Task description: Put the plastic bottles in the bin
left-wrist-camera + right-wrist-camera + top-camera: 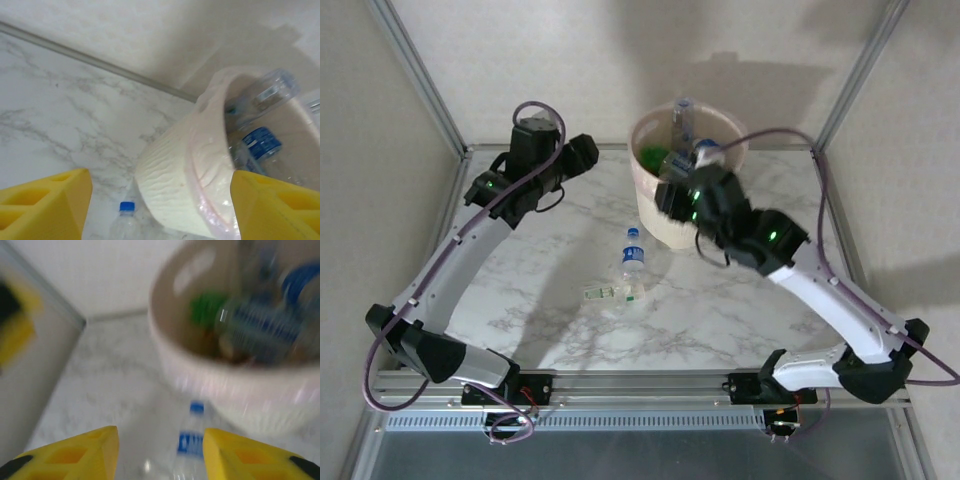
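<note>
Below the right fingers point(75, 455), in the gap between them, a clear blue-capped bottle point(191, 440) rests on the marble surface point(520, 280); whether it is upright or lying I cannot tell. Those fingers are spread apart with nothing between them, though the wrist picture is blurred. Just beyond them stands the bin point(225, 385), and the top view puts them over its near rim. Several bottles point(655, 155), green and blue-labelled, are already inside. On the near side of the blue-capped bottle, touching or almost touching it, a second bottle with a green label point(610, 293) lies across the surface.

The left fingers point(45, 200) are also released and empty. They are well to the left of the bin, with its ribbed wall and pinkish liner ahead of them.

By my reading, two bottles remain and the step in hand is fetching the next one. The right fingers look best placed for this. They would need to drop away from the rim towards the blue-capped bottle, straddle its body and clench before lifting clear of the bin's wall.
</note>
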